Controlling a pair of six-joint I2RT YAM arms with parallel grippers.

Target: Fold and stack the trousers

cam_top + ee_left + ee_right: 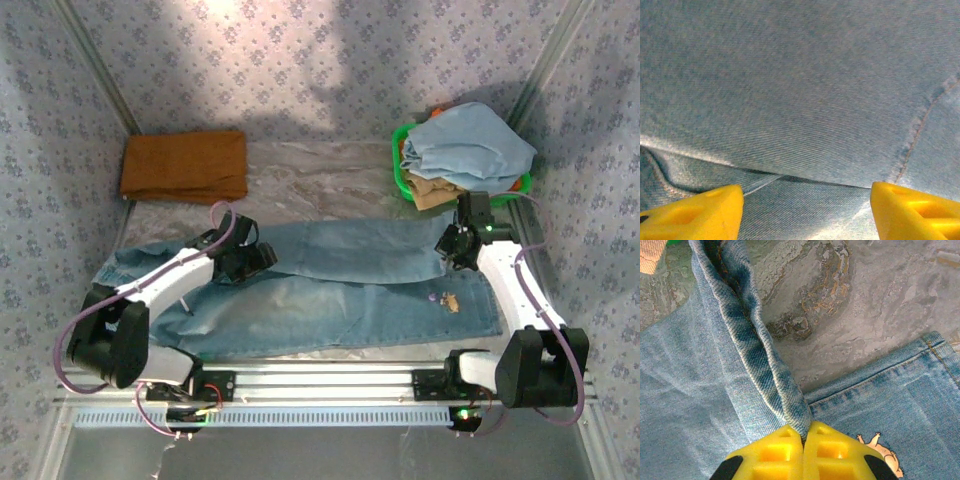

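Nearest, along the front of the desk [330,165]: trousers [340,300] laid flat lengthwise, a small pale patch [450,300] close to the right end. Over the left part, left tool [805,192] released, yellow fingers wide apart just above the denim beside a shallow fold. At the far right edge of the denim, right tool [804,432] clenched, pinching a raised ridge of darker seamed cloth. Farther back, at right, green basket [398,170] heaped with a grey-blue garment [470,145]. At far left, folded orange-brown garment [185,165].
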